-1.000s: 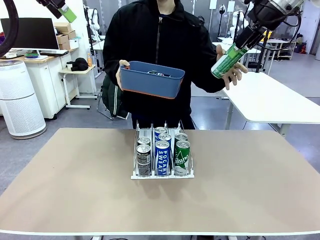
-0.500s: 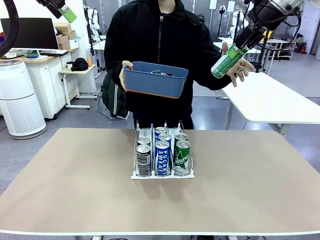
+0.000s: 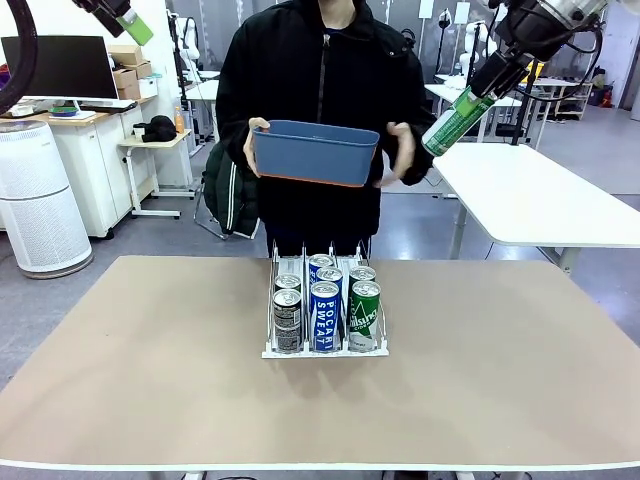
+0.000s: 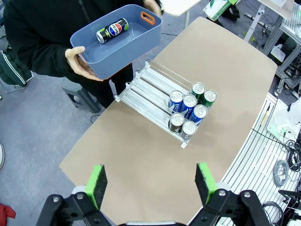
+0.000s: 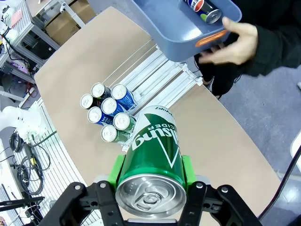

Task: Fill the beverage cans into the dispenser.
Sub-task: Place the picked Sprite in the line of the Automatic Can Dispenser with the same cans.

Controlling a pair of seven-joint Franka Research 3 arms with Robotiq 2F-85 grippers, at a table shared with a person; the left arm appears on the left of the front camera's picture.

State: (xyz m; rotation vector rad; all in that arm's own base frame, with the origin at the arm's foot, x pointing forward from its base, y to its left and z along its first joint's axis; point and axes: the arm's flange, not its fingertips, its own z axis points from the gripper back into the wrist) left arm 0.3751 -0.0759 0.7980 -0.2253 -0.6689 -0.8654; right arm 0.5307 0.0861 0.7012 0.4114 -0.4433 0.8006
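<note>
The tan table (image 3: 150, 360) stands in an open workroom, with white desks behind it and a person at its far side.

Our right gripper (image 5: 150, 172) is clamped on a green can (image 5: 155, 141), its pads pressing the sides near the silver top. In the front view the can hangs tilted, high up over the table's right half.

Nearest to it are the person's hand (image 3: 400, 155) and the blue tub (image 3: 315, 155), which is held at chest height above the back of the rack. One more can (image 4: 112, 29) lies inside the tub.

Below stands the dispenser (image 4: 146, 92), mid-table. Seven cans are crowded at its front lip, two dark, three blue and two green, and the rear of each lane is bare.

Our left gripper (image 4: 151, 182) hangs high over the near left, with its jaws wide and nothing between them.

We see three risks:
- **Grip:** it sits near one end, so the tilted can may swing or slip on the way down.
- **Path:** a straight line to the green lane's rear passes close under the tub and hands, so we could bump them.
- **Placement:** if the can goes in skewed, it may catch a wire divider or knock the cans already standing there.
</note>
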